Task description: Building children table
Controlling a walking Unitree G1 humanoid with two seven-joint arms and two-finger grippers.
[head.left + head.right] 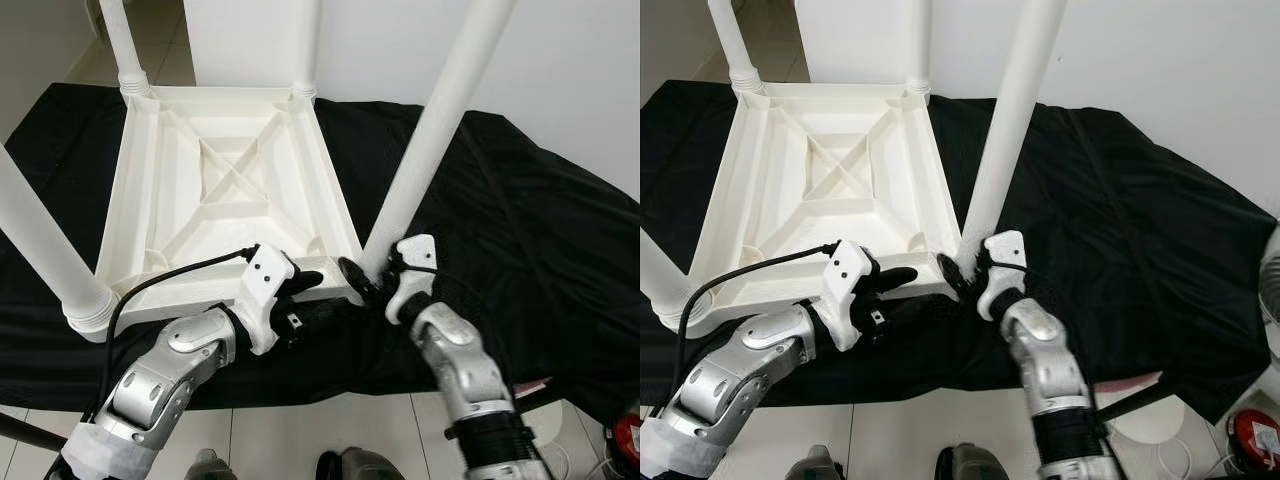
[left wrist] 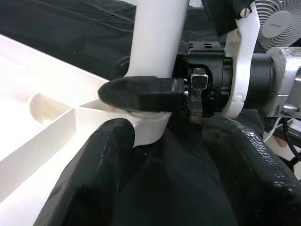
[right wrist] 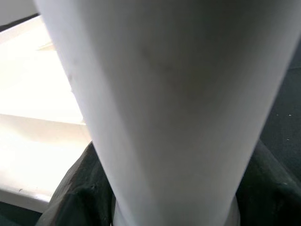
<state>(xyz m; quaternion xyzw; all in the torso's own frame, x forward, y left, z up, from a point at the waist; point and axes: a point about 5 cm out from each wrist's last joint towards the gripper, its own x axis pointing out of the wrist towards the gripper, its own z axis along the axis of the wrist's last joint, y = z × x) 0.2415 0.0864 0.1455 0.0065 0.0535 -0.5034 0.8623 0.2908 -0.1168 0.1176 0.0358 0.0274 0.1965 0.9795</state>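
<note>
Nearest us, our right end effector (image 1: pixel 372 282) clamps the white table leg (image 1: pixel 430 140) at the upturned table's (image 1: pixel 225 190) near corner; our left end effector (image 1: pixel 315 285), fingers apart, hovers alongside over black cloth (image 1: pixel 520 220).

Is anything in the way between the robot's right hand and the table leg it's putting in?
No. The right gripper is closed around the white leg near its base, at the near right corner of the upside-down tabletop. Nothing sits between them. The left gripper hovers beside that same corner.
</note>
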